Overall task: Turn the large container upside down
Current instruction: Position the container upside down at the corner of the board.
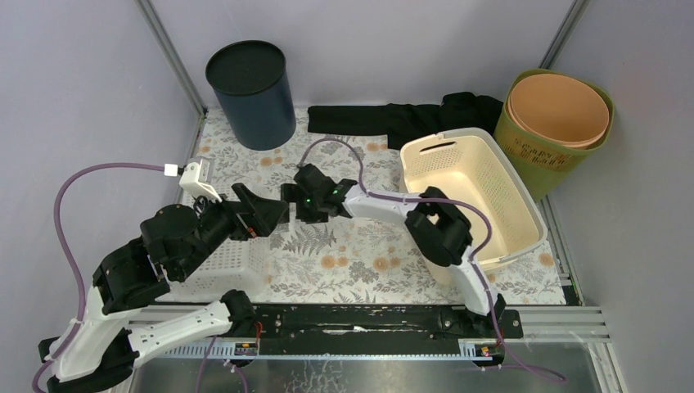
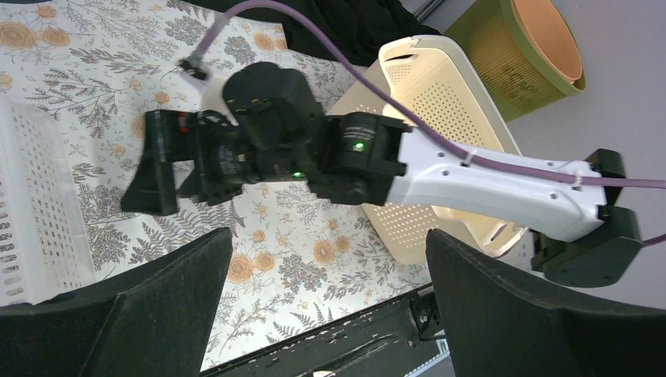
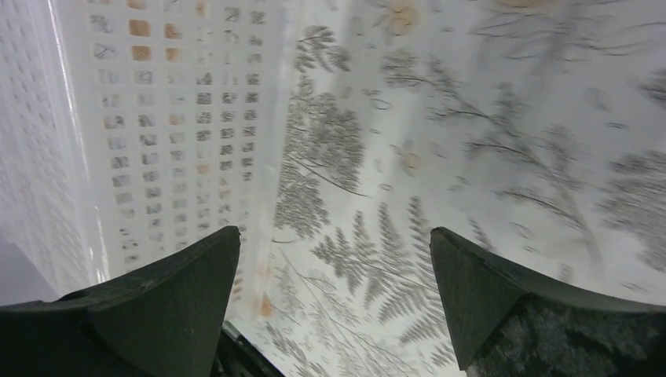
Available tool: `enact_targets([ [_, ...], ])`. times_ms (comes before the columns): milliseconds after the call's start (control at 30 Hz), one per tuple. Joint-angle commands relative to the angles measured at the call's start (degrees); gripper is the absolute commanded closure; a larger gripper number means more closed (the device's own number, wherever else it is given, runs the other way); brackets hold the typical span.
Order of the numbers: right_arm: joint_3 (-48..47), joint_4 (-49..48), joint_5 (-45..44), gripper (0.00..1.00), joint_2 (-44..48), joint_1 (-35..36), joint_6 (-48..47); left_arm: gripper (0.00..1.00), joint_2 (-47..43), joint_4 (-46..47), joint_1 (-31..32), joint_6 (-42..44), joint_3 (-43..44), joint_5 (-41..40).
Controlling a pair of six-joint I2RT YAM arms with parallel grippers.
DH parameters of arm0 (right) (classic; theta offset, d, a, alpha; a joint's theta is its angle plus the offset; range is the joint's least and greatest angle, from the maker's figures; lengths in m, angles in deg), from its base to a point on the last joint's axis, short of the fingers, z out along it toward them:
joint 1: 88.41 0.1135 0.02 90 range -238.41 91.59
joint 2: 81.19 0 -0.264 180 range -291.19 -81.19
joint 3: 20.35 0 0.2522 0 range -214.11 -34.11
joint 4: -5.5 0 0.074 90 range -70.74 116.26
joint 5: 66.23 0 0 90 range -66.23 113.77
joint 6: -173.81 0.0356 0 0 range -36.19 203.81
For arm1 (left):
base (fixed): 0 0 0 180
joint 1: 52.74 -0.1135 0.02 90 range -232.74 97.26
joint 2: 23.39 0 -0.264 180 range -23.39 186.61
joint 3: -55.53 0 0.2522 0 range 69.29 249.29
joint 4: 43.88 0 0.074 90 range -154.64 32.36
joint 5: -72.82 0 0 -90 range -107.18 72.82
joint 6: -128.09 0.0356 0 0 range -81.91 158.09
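Centrally, the left gripper (image 1: 277, 214) and right gripper (image 1: 293, 201) face each other over the mat (image 1: 360, 262), both with fingers spread and empty. To their right, the large basket (image 1: 479, 192) sits mouth-up, its long axis running near to far. It lies closest to the right arm, whose gripper points away from it.

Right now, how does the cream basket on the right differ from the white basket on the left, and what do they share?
The cream basket is clearly larger than the white basket. The cream basket has fine dot holes; the white basket has a coarser square grid. The cream basket sits opening upward; the white basket's pose is unclear. Both are pale, perforated and rectangular.
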Motion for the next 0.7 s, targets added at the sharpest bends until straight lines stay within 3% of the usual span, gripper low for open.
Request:
enact_targets([
  [0, 5.8, 1.01, -4.27, 0.03, 11.39, -2.0, -4.37, 0.0, -0.25, 1.33, -0.04, 1.05, 0.33, -0.68],
  [300, 2.0, 20.92, -11.49, 0.03, 24.74, -2.02, -17.71, 0.0, -0.04, 3.26, -0.05, 0.96, -1.56, -0.31],
  [667, 0.65, 43.81, -25.91, 0.04, 35.5, -1.99, -21.39, 0.0, 2.63, 4.49, -0.07, 0.93, -4.41, 3.04],
])
